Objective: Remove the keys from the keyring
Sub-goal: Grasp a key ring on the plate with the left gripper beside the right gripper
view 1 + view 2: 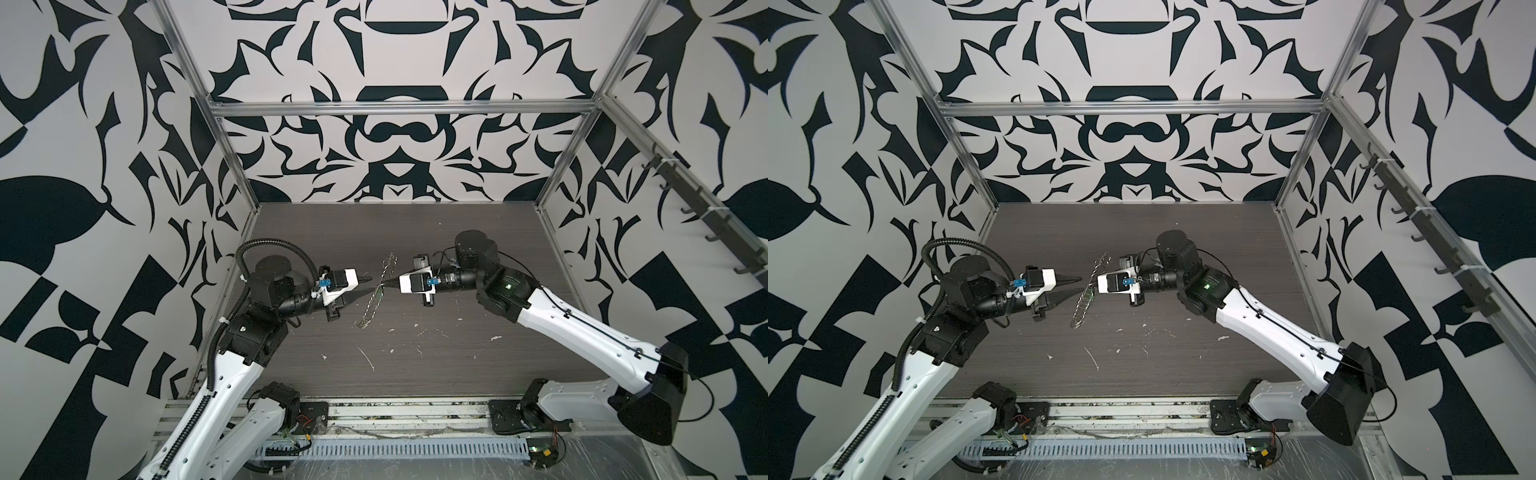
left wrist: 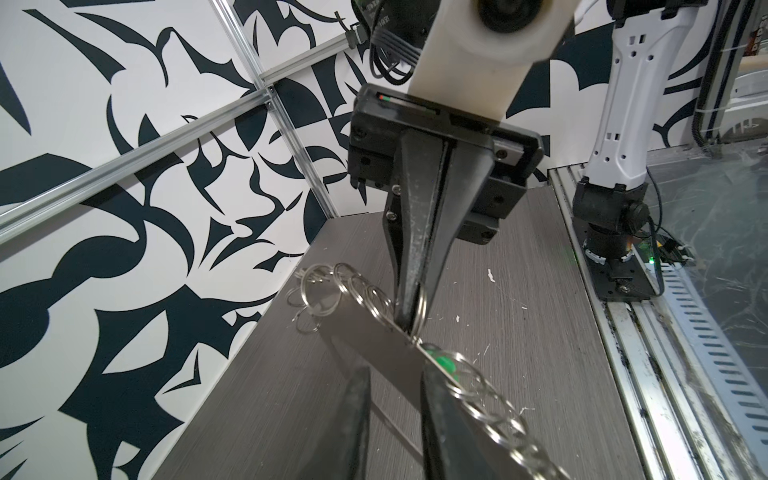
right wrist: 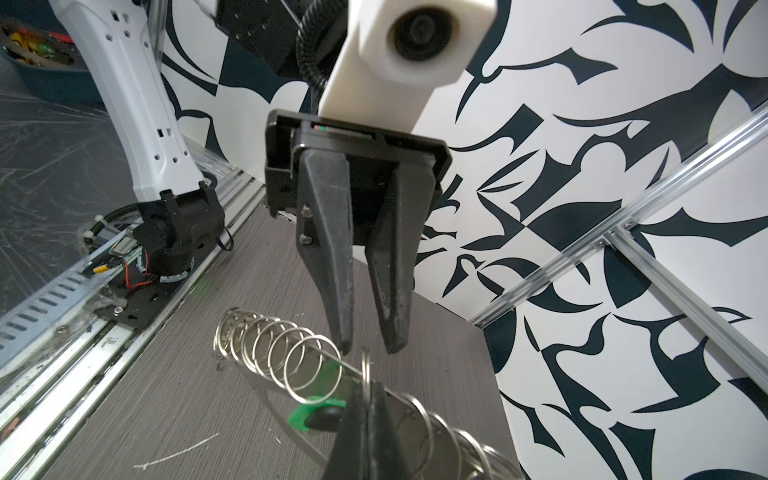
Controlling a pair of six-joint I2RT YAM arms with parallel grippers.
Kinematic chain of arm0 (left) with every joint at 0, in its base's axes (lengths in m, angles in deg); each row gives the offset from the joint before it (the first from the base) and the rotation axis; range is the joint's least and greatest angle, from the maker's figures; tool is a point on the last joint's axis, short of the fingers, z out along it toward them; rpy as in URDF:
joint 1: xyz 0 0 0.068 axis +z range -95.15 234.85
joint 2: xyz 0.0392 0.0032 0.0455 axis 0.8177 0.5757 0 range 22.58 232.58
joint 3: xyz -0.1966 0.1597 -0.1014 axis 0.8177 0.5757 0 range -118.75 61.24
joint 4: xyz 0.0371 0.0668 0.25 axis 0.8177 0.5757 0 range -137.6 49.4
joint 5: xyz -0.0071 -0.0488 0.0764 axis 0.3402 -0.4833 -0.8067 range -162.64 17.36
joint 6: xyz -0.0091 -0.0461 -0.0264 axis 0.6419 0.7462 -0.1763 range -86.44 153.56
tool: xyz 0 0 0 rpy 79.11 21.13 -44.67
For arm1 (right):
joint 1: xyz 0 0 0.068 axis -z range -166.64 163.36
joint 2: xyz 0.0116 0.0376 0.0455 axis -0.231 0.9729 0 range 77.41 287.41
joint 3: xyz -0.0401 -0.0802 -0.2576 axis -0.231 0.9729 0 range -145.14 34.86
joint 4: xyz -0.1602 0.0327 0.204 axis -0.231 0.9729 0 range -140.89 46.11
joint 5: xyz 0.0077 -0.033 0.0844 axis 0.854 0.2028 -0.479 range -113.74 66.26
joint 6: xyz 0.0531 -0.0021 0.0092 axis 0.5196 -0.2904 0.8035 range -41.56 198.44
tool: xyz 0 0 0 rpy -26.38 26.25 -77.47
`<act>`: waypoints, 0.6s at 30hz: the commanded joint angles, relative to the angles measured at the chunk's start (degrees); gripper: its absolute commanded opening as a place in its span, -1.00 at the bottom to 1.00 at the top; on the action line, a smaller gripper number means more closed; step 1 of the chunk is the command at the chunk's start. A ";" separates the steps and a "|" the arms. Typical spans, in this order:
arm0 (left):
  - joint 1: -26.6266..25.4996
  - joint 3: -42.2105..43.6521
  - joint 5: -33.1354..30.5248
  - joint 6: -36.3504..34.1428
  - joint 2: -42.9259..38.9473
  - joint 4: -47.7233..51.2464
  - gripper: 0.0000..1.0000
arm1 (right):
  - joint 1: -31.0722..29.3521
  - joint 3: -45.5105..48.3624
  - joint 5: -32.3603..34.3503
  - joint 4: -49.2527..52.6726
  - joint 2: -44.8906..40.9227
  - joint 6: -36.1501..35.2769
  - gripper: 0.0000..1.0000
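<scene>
The keyring (image 1: 368,316) is a thin pale loop strung with several small silver rings, held slanted above the dark table (image 1: 457,365) in both top views (image 1: 1077,320). My right gripper (image 3: 365,388) is shut on one silver ring near the loop's middle (image 2: 417,307). The key's bright green tag (image 3: 305,415) with its dark head hangs on the loop beside that grip (image 2: 442,361). My left gripper (image 2: 395,374) faces it from the other side, jaws a little apart with nothing between them. Its fingertips (image 3: 345,345) hover just short of the held ring.
White scraps (image 1: 368,359) lie scattered on the table's near half. Patterned walls on aluminium rails (image 1: 399,109) close in the back and sides. Both arm bases and a slotted cable duct (image 1: 395,451) run along the front edge.
</scene>
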 commanded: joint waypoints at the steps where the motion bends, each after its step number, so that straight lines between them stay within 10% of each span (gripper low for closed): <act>1: -0.47 -0.12 2.33 0.42 -0.04 -0.87 -0.50 | 0.03 -0.51 -2.37 -7.17 0.30 3.63 -1.00; 18: -1.15 -1.31 0.33 1.53 1.57 0.29 -1.00 | -0.05 -1.24 -4.89 -7.80 1.48 5.44 -1.00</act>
